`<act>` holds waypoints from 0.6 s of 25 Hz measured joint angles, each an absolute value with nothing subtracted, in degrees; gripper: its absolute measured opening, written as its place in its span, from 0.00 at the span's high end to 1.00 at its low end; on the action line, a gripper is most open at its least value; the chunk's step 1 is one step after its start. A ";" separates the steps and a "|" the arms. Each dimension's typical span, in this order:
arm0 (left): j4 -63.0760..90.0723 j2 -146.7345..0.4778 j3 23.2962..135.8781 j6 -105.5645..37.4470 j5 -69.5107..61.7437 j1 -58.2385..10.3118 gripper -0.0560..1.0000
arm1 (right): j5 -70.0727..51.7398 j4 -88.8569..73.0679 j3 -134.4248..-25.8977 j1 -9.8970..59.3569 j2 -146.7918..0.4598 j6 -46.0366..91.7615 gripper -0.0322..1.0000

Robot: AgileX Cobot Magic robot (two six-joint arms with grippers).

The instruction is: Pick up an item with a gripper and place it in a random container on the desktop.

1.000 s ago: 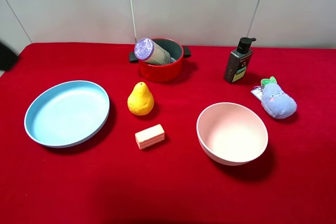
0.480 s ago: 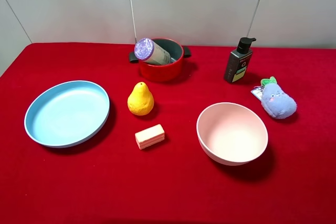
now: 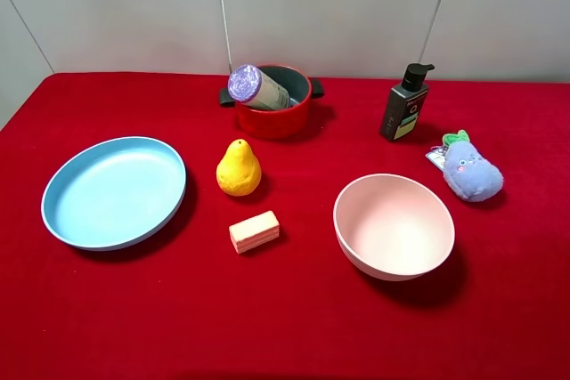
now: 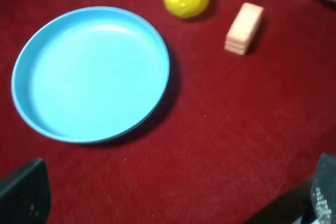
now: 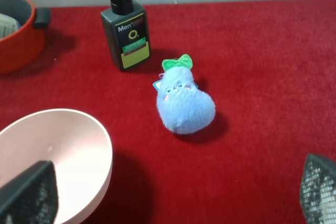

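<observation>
The white canister [image 3: 258,88] with its lilac top lies tilted in the red pot [image 3: 283,117] at the back of the red desktop [image 3: 178,309], its top sticking out over the left rim. The pot's edge also shows in the right wrist view [image 5: 16,35]. Neither arm shows in the exterior view. My left gripper [image 4: 173,203] is open and empty above the cloth near the blue plate [image 4: 89,72]. My right gripper [image 5: 173,198] is open and empty above the cloth, in front of the pink bowl [image 5: 52,156] and the plush toy [image 5: 184,103].
A blue plate [image 3: 114,190] lies at the left, a yellow pear [image 3: 238,168] and a tan block [image 3: 255,230] in the middle. A pink bowl [image 3: 394,225] sits front right. A dark pump bottle [image 3: 405,104] and a blue plush toy [image 3: 470,171] stand at the right.
A dark part of the left arm at the left edge of the exterior view one second ago has gone out of view. Nothing on the table has moved.
</observation>
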State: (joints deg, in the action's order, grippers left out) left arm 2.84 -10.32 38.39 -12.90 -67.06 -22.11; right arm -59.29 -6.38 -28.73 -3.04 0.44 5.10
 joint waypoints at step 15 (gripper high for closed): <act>5.57 -3.45 30.09 -12.61 -64.39 -1.25 0.00 | -59.29 -6.38 -28.73 -3.04 0.44 5.10 0.30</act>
